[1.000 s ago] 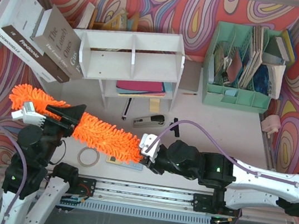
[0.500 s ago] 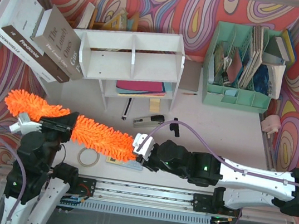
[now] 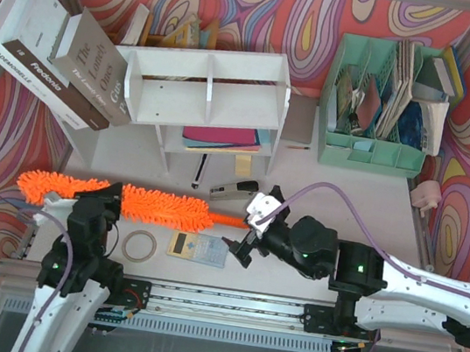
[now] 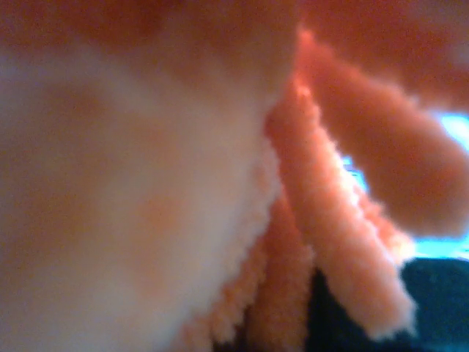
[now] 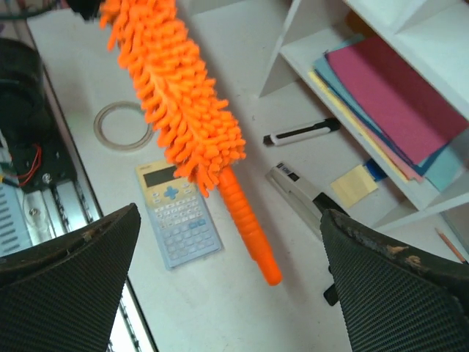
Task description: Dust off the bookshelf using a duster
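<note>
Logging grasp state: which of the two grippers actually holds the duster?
The left gripper, clamped on the fluffy head of the duster. The right gripper has its fingers wide open either side of the handle's end, not touching it.

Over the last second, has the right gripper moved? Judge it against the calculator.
Yes. The right gripper has drawn back rightward: it covered the calculator's right end before, and now sits just right of it, open around the duster's handle tip.
</note>
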Available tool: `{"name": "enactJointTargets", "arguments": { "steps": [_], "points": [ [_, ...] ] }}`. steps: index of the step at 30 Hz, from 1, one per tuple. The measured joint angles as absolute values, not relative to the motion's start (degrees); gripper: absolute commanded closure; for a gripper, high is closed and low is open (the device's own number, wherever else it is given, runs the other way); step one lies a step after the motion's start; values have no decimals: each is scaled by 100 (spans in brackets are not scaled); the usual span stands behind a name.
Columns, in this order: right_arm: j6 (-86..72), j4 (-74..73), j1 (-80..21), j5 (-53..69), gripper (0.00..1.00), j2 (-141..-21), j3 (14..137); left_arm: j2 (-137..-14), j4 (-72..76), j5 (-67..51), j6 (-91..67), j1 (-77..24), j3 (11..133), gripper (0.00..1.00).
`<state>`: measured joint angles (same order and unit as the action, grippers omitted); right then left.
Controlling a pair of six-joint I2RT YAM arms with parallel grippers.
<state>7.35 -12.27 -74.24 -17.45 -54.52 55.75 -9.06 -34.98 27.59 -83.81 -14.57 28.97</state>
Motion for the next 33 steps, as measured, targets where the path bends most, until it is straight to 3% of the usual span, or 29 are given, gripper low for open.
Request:
{"name": "enactJointTargets", "arguments": {
  "steps": [7, 19, 30, 33],
  "points": [
    [537, -908, -7424, -2375, 1, -5096, 5317, -1487, -2803, 2939, -8853, -1457, 2226, 100],
    [-325, -193, -7424, -4047, 1, -5022, 4840, -3297, -1533, 2744, -8683, -1455, 2123, 100],
    [-775, -172, -7422, -4602, 1, -4995, 4836, -4318, -565, 2401, -8724, -1260, 1765, 100],
    [-858, -176, -7422, -4692, 1, -4995, 4836, -4565, -370, 2314, -8722, -1184, 1712, 91]
  ]
}}
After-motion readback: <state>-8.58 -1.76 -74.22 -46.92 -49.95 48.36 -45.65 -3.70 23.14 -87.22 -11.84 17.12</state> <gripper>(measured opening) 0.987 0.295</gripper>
